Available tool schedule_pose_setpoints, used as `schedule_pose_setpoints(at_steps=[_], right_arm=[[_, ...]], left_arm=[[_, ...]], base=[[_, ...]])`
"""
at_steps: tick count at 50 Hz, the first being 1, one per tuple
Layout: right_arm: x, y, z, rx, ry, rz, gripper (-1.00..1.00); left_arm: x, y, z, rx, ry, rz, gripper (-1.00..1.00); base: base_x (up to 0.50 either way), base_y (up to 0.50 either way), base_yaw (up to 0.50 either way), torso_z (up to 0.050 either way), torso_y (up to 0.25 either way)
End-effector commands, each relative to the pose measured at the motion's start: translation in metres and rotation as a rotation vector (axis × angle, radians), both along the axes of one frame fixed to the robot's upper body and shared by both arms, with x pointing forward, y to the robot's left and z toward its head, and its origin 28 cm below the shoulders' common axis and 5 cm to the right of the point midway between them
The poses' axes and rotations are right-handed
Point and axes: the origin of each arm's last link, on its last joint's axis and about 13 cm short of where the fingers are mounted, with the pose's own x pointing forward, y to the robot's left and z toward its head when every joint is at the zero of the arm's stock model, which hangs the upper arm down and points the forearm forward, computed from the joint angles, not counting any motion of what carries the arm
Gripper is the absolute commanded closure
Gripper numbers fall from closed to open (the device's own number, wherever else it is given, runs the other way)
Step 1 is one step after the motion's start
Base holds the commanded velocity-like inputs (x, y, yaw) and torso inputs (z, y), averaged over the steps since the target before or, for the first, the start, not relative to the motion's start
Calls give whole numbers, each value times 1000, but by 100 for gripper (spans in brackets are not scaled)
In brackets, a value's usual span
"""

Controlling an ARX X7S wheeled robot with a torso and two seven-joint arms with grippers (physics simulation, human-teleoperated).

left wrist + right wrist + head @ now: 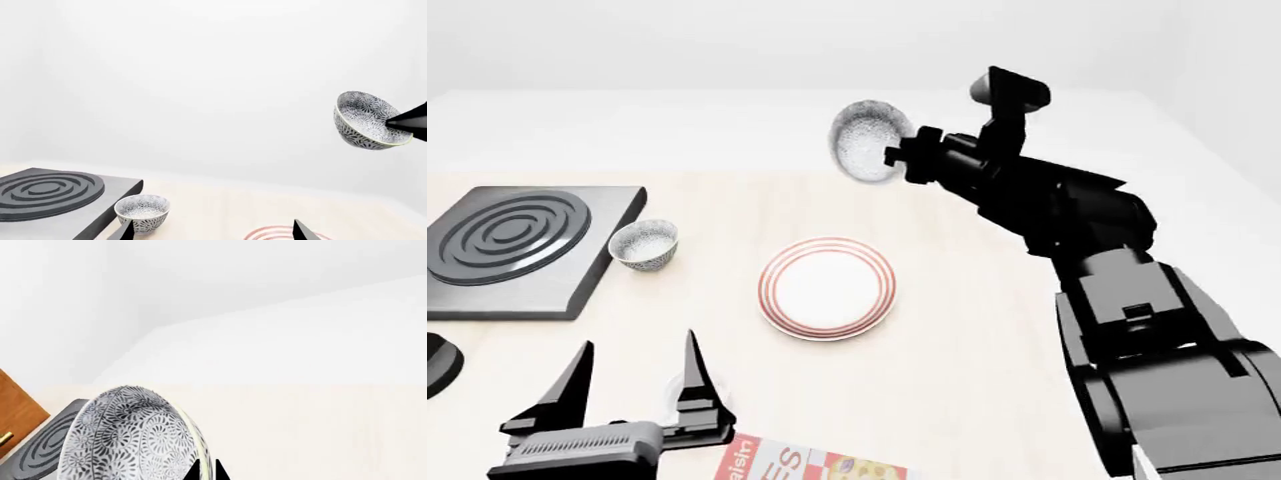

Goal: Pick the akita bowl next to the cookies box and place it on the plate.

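Speckled bowl (869,141) is held clamped by its rim in the right gripper (897,160), tipped on its side, high and beyond the plate (826,287), while the left gripper (637,375) is kept apart, empty.

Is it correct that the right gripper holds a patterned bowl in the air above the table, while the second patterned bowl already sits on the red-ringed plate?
Not quite. The right gripper does hold a patterned bowl in the air, but the second patterned bowl stands on the table beside the stove burner, not on the red-ringed plate. The head view shows this.
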Motion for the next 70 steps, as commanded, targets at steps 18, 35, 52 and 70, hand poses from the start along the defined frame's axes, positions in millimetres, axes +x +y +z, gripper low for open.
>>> schedule_pose_setpoints(at_steps=[18,35,52,70], right_arm=[[-14,43,-19,439,254,124,100],[-17,44,-23,362,307,142,100],[-16,45,-15,122,299,116,100],[-19,53,-19,100,322,175,100]], left_arm=[[-9,7,-12,80,40,18,-100],[-7,9,-10,75,-15,59,-100],[-3,7,-7,39,-17,68,-100],[-5,7,-8,24,-30,66,-100]], base=[[0,0,0,0,1],[0,0,0,3,-95],[0,0,0,10,-241],[0,0,0,0,0]])
